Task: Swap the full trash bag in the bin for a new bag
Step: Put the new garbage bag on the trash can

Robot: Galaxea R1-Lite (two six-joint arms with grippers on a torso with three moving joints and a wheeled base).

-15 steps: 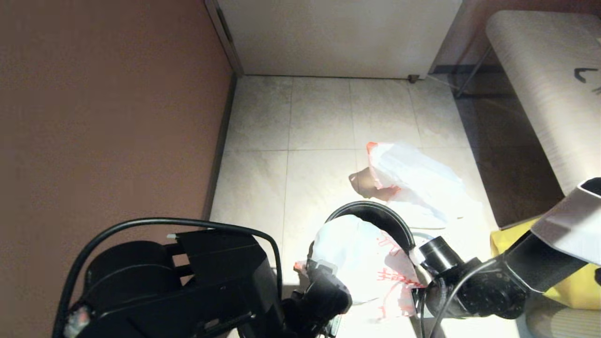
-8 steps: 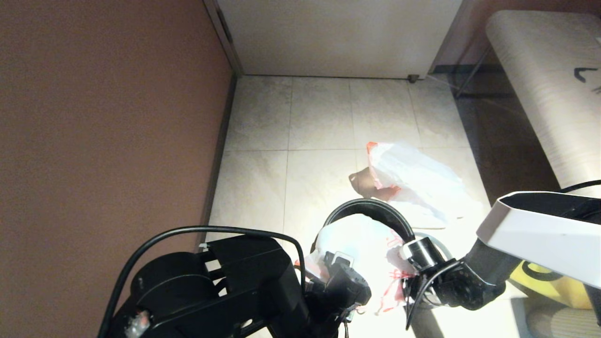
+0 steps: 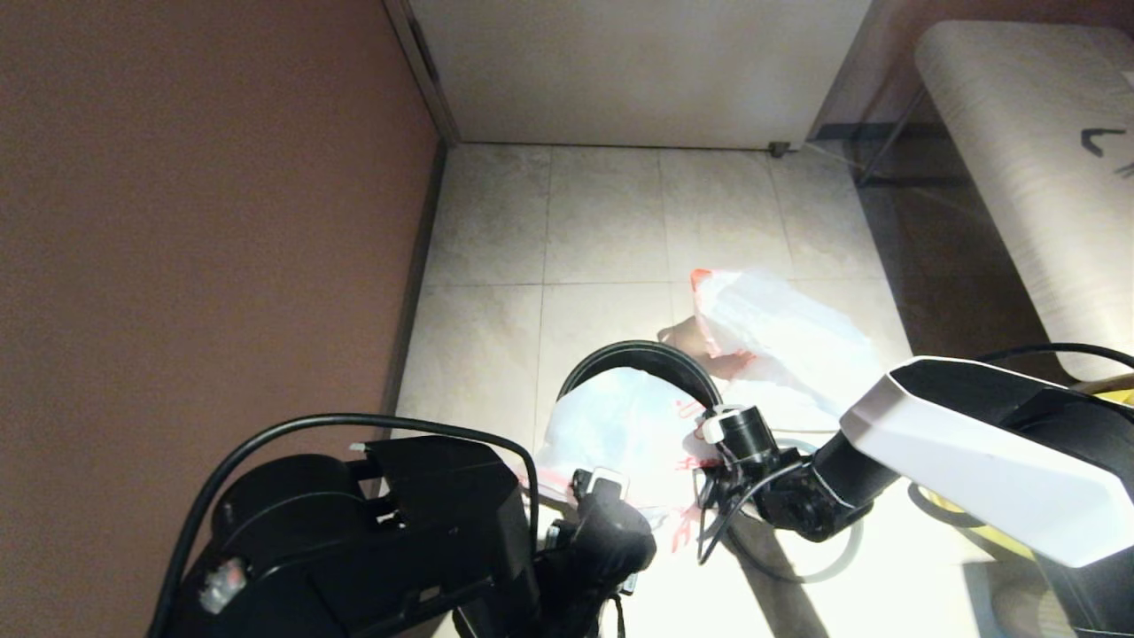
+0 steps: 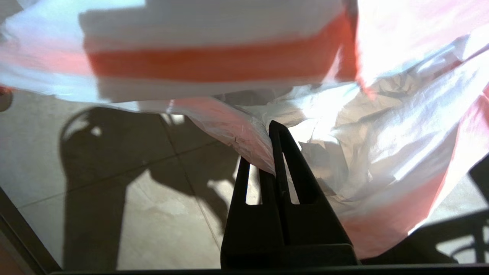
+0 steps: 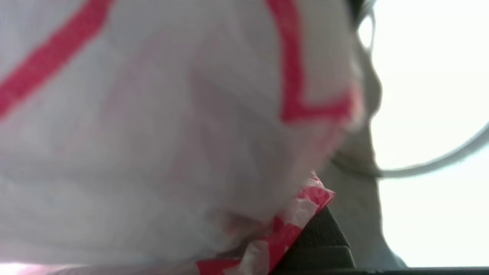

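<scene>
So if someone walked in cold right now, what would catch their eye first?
Probably the white bag with red print, stretched over the black bin in the middle of the floor, with the left gripper and right gripper each shut on one of its edges. Next, the plainer white bag lying on the tiles just behind the bin.

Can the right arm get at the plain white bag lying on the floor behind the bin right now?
Probably not yet. The right gripper is shut on the printed bag over the bin, so it has no free grasp. The floor to the plain bag looks open otherwise.
</scene>
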